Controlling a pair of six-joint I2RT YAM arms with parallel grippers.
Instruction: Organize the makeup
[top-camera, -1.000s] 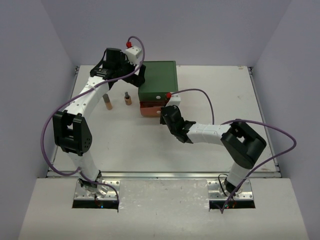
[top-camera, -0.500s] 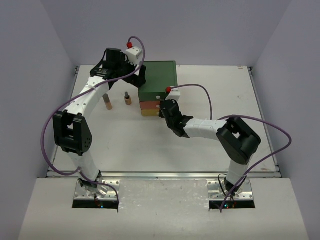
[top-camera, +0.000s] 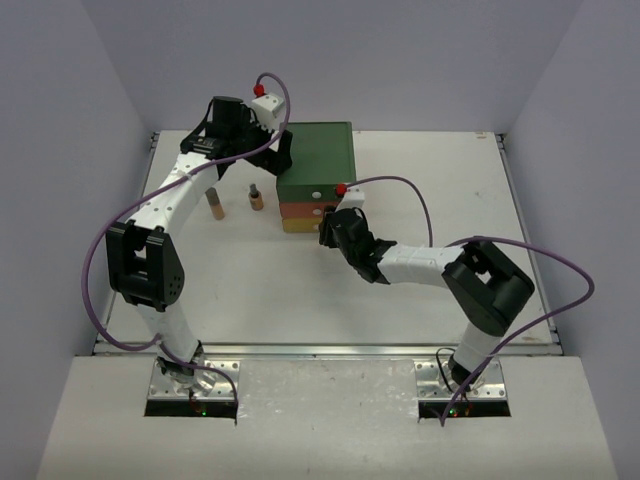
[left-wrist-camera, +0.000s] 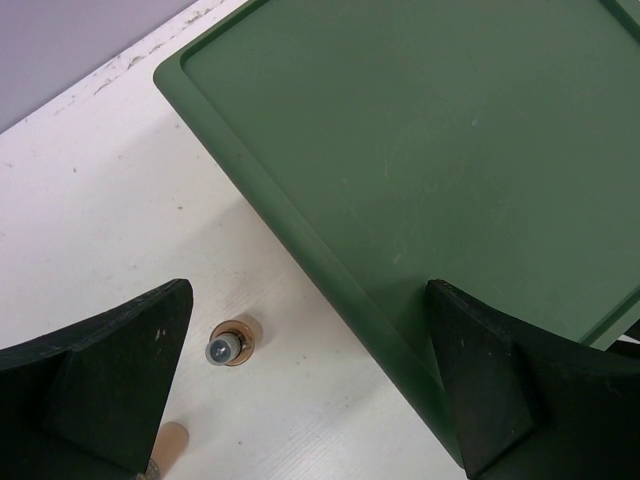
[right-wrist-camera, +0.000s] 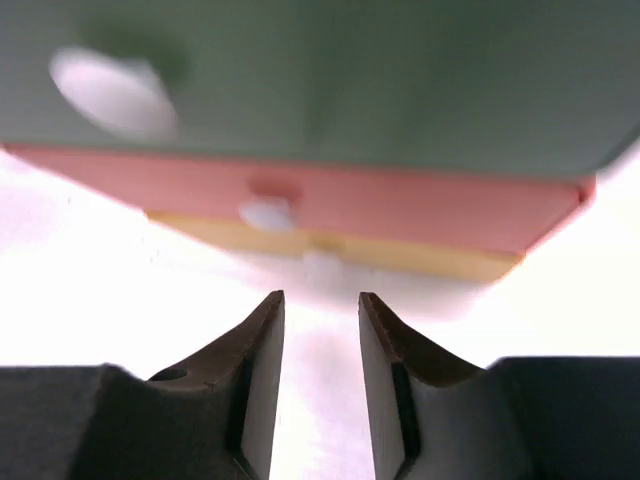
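A peach tube and a small copper bottle stand near the drawer box (top-camera: 316, 160).

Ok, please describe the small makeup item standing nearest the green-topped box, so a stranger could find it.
Find the green-topped drawer box on the white table. Off its left side in the top view, two small items stand upright. Take the small bottle, dark-capped and closer to the box; the peach tube stands farther left.
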